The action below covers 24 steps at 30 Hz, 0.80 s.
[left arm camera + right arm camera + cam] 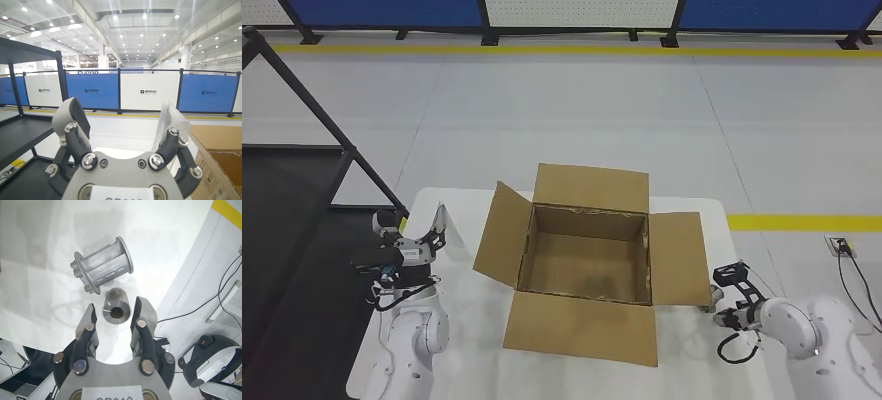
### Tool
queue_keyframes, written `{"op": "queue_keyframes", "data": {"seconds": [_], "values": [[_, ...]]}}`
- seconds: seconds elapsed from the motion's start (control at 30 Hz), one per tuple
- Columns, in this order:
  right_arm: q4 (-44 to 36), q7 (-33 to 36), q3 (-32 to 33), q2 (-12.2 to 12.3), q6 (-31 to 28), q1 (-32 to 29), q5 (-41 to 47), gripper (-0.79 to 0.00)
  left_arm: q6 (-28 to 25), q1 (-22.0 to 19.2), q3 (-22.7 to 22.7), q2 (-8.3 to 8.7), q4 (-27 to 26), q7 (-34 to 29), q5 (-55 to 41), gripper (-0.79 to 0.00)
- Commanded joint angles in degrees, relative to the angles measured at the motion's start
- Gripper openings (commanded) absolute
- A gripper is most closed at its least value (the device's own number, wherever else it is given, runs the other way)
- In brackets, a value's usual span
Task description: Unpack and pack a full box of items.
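Holding my left gripper [121, 106] wide open, I grip nothing, though a clear plastic bag [174, 115] hangs draped over one finger, and the open cardboard box [217, 136] stands just beside that finger. My right gripper [115, 303] is partly open above the white table [37, 285]. A short metal cylinder [116, 308] sits between its fingers, touching neither pad. A flanged metal spool [104, 266] lies just beyond the fingertips, close to the cylinder.

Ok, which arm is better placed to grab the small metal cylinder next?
Right. The right gripper hangs open with its fingers either side of the cylinder on the table. The left gripper is across the cardboard box, with clear plastic film on one finger.
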Motion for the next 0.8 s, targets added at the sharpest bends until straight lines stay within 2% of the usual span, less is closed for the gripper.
{"op": "queue_keyframes", "data": {"seconds": [0.0, 0.17, 0.23, 0.27, 0.3, 0.37, 0.5, 0.63, 0.77], "values": [[-0.08, 0.25, -0.07, 0.13, 0.07, 0.17, 0.23, -0.151, 0.01, 0.01, -0.04, 0.00, -0.01, 0.01, -0.03, 0.000], [-3.08, -0.73, 1.34, 0.59, 1.51, -0.03, 0.41, -0.086, -0.20, 0.00, -0.21, 0.01, 0.05, 0.09, -0.19, 0.000], [-7.16, -2.46, 3.36, 0.80, 3.28, -0.90, 1.35, 0.000, -0.33, -0.03, -0.35, 0.04, 0.03, 0.04, -0.18, 0.000], [-9.71, -3.03, 4.40, 0.90, 4.30, -1.59, 1.81, -0.009, -0.39, -0.04, -0.42, 0.05, 0.00, 0.10, -0.12, 0.000], [-12.81, -3.39, 5.33, 0.96, 5.51, -2.31, 2.28, -0.052, -0.45, -0.05, -0.48, 0.07, 0.01, 0.10, -0.10, 0.000], [-19.11, -4.10, 6.83, 1.05, 7.63, -3.80, 3.29, 0.000, -0.53, -0.05, -0.61, 0.08, -0.05, 0.09, -0.23, 0.000], [-30.12, -6.12, 6.99, 1.05, 8.72, -5.29, 6.42, 0.000, -0.87, 0.17, -1.00, 0.13, 0.02, 0.34, -0.55, 0.000], [-34.13, -6.96, 2.34, 0.88, 7.72, -2.51, 11.15, 0.000, -1.09, 0.60, -1.65, 0.18, 0.25, 0.97, -1.44, 0.000], [-32.56, -5.00, -6.82, 0.49, 6.83, 4.22, 12.15, 0.000, -1.61, 1.53, -3.12, 0.34, -0.18, 1.60, -2.74, 0.000]]}}
